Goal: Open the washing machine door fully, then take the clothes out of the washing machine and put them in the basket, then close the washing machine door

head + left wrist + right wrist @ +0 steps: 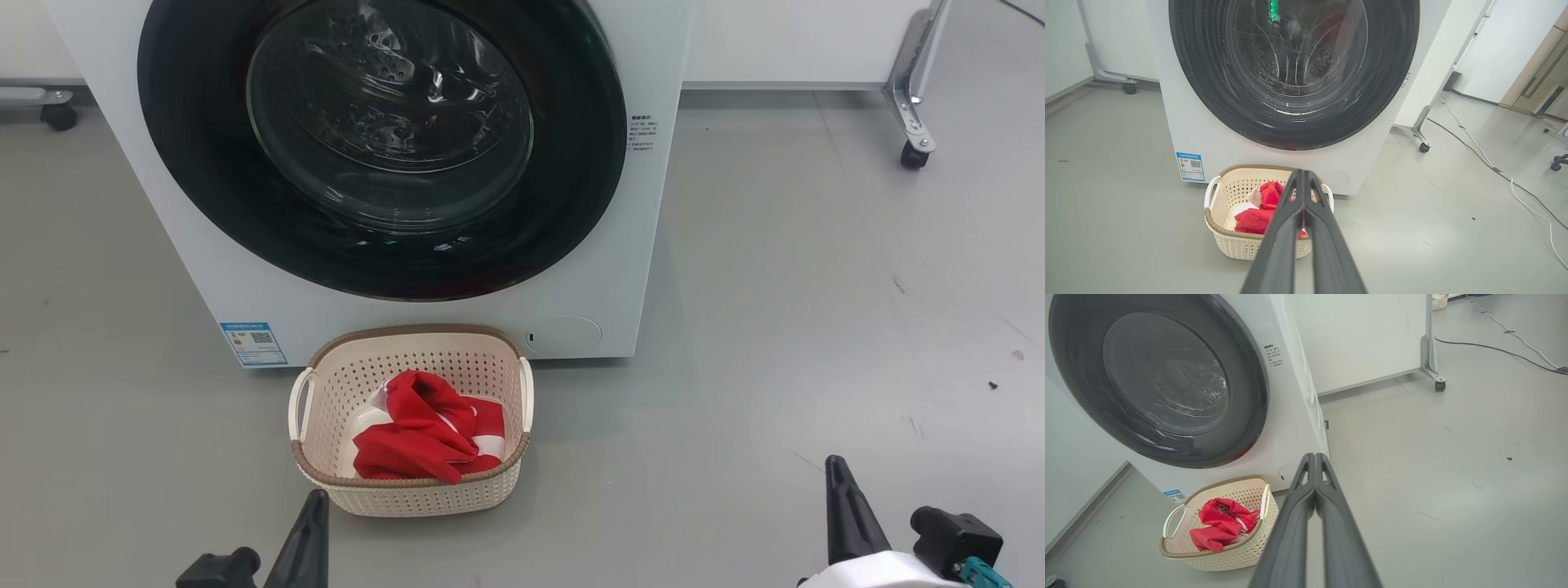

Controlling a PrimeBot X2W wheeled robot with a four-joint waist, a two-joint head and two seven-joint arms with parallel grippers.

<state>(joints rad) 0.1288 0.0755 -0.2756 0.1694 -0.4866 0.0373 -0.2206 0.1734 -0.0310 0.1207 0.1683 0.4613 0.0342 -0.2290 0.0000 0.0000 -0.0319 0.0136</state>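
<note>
Grey floor point(775, 327) spreads under everything I see. Red-and-white clothes point(416, 441) lie heaped inside the basket point(424, 498), just in front of the washing machine point(245, 294), below the washing machine door point(384, 139), which looks shut. Basket sits straight ahead of my left pincer point(309, 523), the right pincer point(837, 474) farther off; both are pinched closed, holding nothing.
</note>
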